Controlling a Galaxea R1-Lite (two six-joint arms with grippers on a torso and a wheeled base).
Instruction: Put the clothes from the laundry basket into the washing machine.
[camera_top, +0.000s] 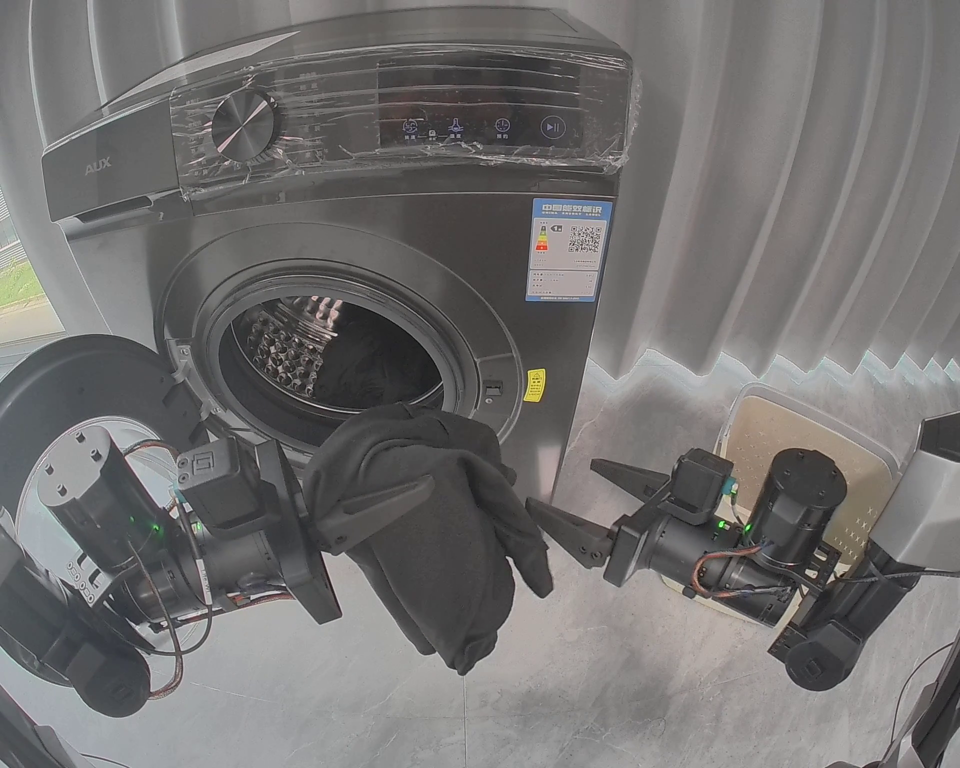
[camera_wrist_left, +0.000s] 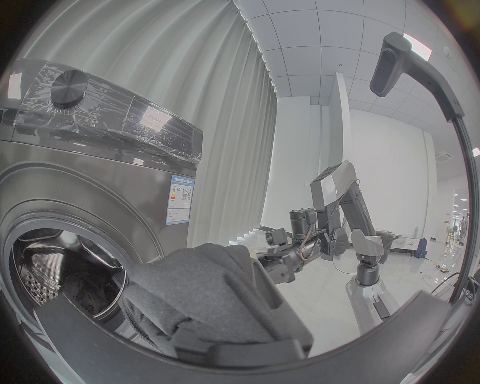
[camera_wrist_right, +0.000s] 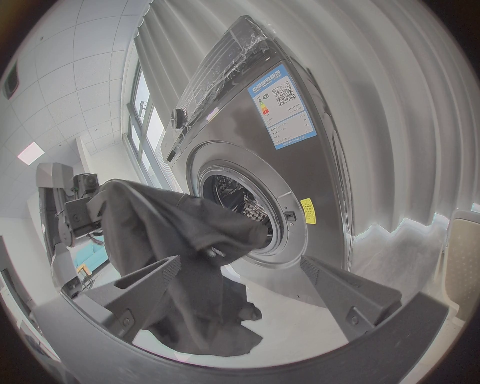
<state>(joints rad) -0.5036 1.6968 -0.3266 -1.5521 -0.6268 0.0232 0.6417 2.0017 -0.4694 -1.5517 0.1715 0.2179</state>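
My left gripper (camera_top: 405, 495) is shut on a dark grey garment (camera_top: 440, 540), which hangs in front of and just below the washing machine's round opening (camera_top: 330, 340). Its top edge is level with the opening's lower rim. In the left wrist view the garment (camera_wrist_left: 210, 285) bunches over the fingers (camera_wrist_left: 250, 350), beside the drum (camera_wrist_left: 55, 280). More dark clothing (camera_top: 385, 365) lies inside the drum. My right gripper (camera_top: 590, 505) is open and holds nothing, just right of the hanging garment (camera_wrist_right: 170, 240). Behind the right arm on the floor is the cream laundry basket (camera_top: 770, 425).
The washer's round door (camera_top: 70, 390) stands swung open at the left, behind my left arm. A pale pleated curtain (camera_top: 800, 180) hangs right of and behind the machine. Grey tiled floor (camera_top: 620, 680) lies open below the garment and between the arms.
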